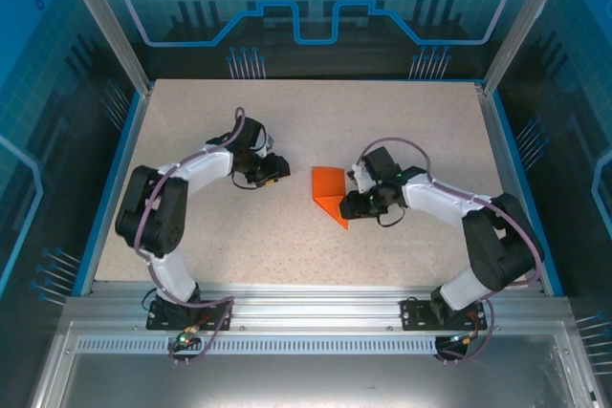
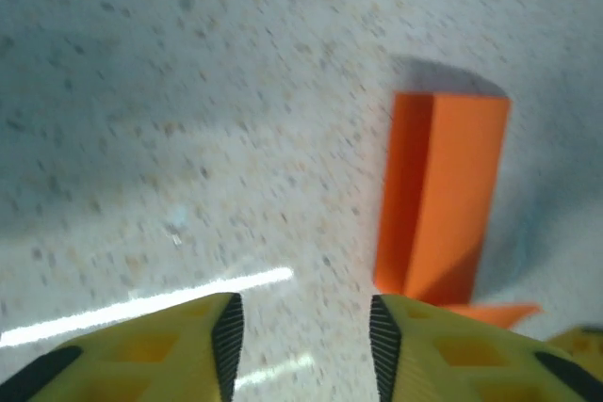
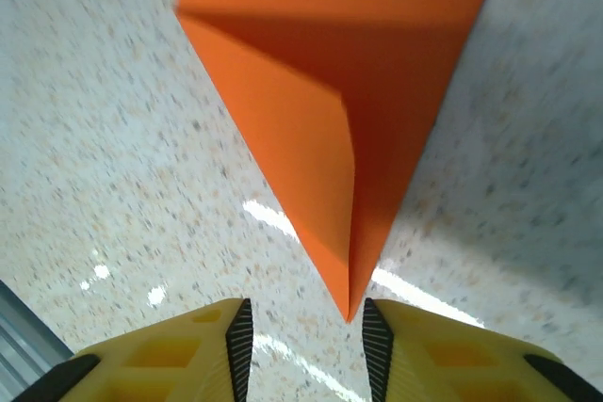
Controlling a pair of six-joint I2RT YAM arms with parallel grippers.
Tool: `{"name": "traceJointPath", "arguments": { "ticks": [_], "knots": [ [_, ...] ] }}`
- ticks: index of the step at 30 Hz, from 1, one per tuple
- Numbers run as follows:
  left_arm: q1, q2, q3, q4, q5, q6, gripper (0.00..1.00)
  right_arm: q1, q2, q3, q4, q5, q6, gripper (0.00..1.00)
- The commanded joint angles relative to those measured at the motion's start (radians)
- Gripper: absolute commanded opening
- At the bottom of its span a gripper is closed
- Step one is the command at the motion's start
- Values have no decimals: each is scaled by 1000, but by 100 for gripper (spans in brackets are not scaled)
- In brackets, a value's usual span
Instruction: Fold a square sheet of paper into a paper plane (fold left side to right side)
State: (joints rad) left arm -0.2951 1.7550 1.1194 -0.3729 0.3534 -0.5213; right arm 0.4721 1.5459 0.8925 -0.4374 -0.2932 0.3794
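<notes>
The orange-red sheet of paper (image 1: 329, 192) lies at the middle of the table, folded into a pointed, dart-like paper plane shape with its tip toward the near right. In the left wrist view the paper (image 2: 443, 200) has one flap standing up off the table. My left gripper (image 1: 279, 169) is to its left and apart from it. The left gripper (image 2: 306, 331) is open over bare table. My right gripper (image 1: 352, 198) sits at the paper's right edge. The right gripper (image 3: 301, 336) is open, and the paper's tip (image 3: 349, 313) ends just in front of its right finger, ungripped.
The speckled beige table (image 1: 316, 121) has a blue rim and upright frame posts at the far corners. A metal rail (image 1: 306, 308) with both arm bases runs along the near edge. Open tabletop lies behind and in front of the paper.
</notes>
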Motion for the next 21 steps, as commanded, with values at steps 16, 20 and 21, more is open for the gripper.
{"name": "traceJointPath", "arguments": {
  "ticks": [16,20,21],
  "knots": [
    [-208,93,-45,197,85,-177,65,-26,199,182,-60,98,-93,42],
    [-223,130,-4,196,85,-181,64,-30,212,190,-67,120,-85,39],
    [-225,138,4,195,87,-183,64,-32,212,189,-67,121,-87,39]
  ]
}}
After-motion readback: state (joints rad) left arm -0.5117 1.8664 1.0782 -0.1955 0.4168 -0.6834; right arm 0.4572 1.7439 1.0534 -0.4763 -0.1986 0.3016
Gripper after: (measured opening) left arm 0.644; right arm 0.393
